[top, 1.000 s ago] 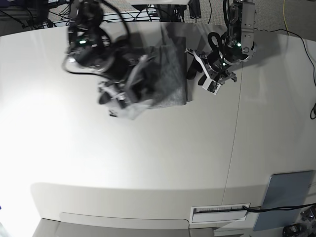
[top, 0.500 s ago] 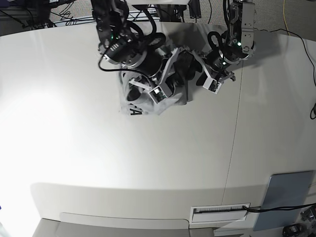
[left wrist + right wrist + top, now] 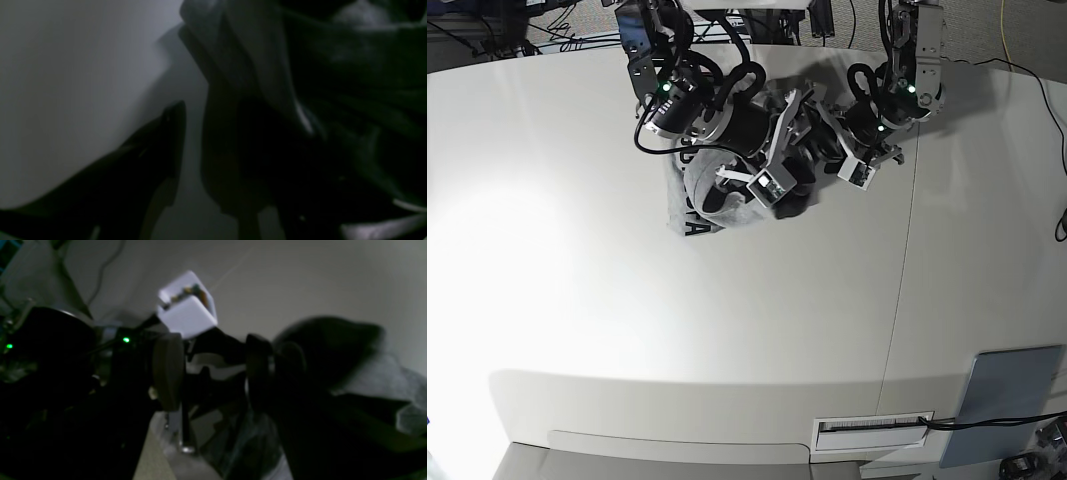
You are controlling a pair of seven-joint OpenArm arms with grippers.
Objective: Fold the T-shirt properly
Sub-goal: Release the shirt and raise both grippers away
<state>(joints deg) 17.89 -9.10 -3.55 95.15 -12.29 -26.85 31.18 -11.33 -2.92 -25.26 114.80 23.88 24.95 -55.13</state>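
The grey T-shirt (image 3: 699,200) lies bunched at the back of the table, with black lettering showing at its lower left corner. Both arms crowd over its right half. My right gripper (image 3: 213,373) is open, its two dark fingers (image 3: 168,373) apart with nothing between them, and grey T-shirt cloth (image 3: 377,376) is heaped just to its right. In the base view the right gripper (image 3: 795,192) hangs over the shirt's right edge. My left gripper (image 3: 827,140) sits close beside it, open. In the dim left wrist view its fingers (image 3: 168,133) straddle bare table beside a fold of T-shirt (image 3: 240,43).
A flat grey-blue pad (image 3: 1007,400) lies at the table's front right corner, next to a white labelled slot (image 3: 872,430). Cables trail behind the table's back edge. A seam (image 3: 905,260) runs front to back through the tabletop.
My right arm swung across the shirt, dragging cloth over toward the left gripper, and then opened its jaws. The shirt is more bunched, with its lettering now showing. The left arm stayed put.
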